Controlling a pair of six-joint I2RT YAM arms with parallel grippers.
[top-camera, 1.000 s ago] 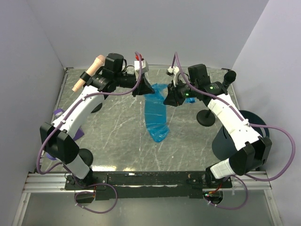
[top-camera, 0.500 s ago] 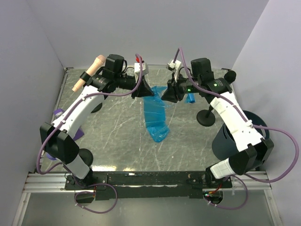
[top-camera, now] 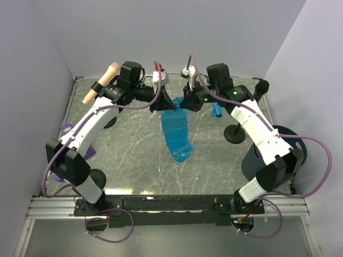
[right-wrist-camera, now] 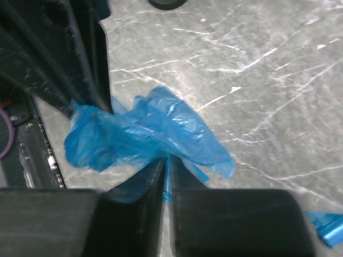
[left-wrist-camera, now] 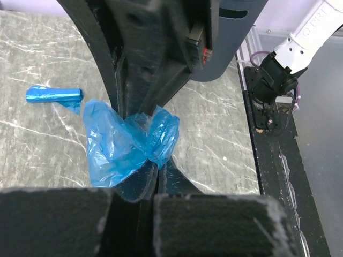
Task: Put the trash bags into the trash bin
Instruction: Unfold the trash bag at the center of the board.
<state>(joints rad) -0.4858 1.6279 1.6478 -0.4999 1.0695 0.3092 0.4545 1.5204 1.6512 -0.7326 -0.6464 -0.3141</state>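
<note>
A: Bag condition?

B: The trash bag (top-camera: pixel 177 134) is translucent bright-blue film and crinkled. Its upper end is bunched at the top centre of the overhead frame, and its tail trails down toward frame centre over the table (top-camera: pixel 123 160).

A: Claws?

B: The left gripper (left-wrist-camera: pixel 155 171) has its jaws pressed together on the bunched film. The right gripper (right-wrist-camera: pixel 166 171) has its jaws almost together, with a sliver of blue pinched between them at the same end.

A: Other items?

B: A small tight blue roll (top-camera: pixel 216 111) lies on the table just right of the right gripper, untouched. The trash bin (top-camera: pixel 253 160) is dark navy and sits at lower right, partly behind the right arm.
</note>
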